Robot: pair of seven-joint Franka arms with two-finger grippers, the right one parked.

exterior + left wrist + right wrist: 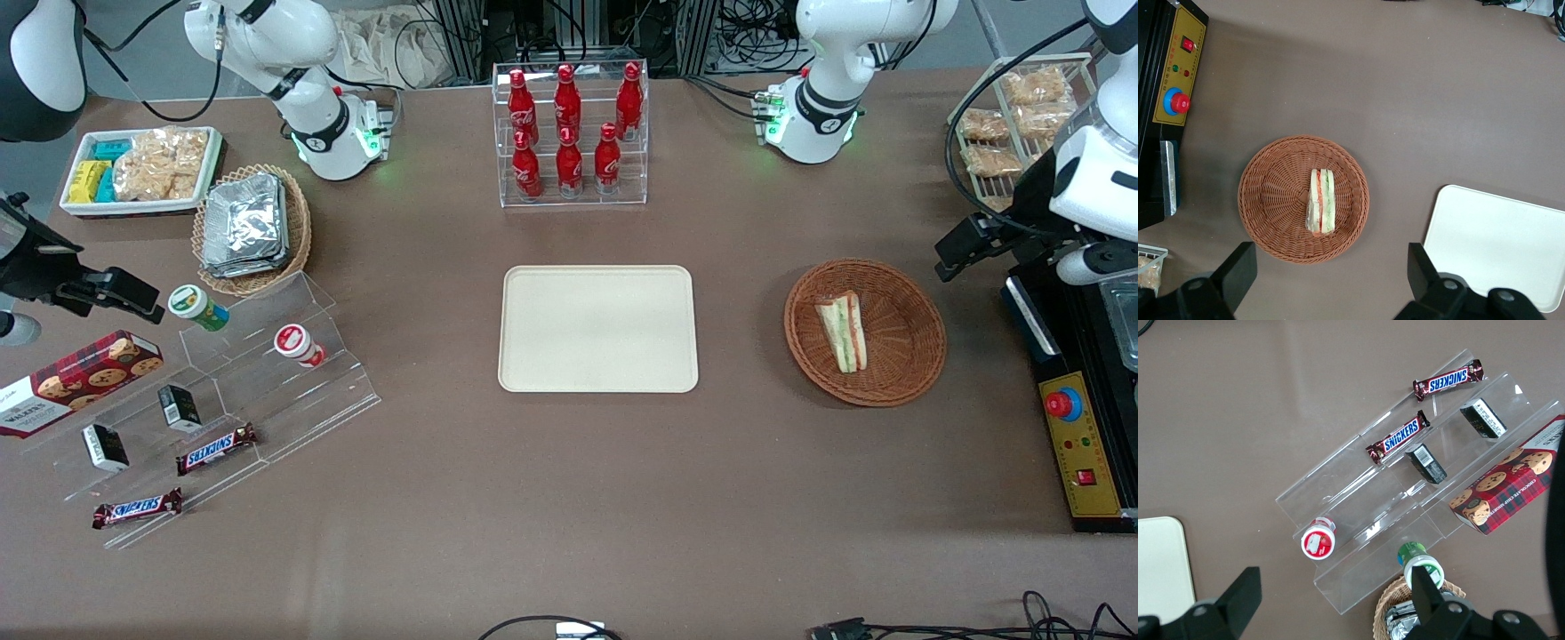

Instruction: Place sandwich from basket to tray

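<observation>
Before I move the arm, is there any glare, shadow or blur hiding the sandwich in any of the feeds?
Front view: even lighting, sandwich sharp in the basket; only a soft sheen on the tray. Left wrist view: sandwich clear and unshadowed, with the gripper above the basket's rim, jaws open. Right wrist view: sharp, but no sandwich in it.

"snickers" on bars [1397, 442], "walkers" on box [78, 380]
</observation>
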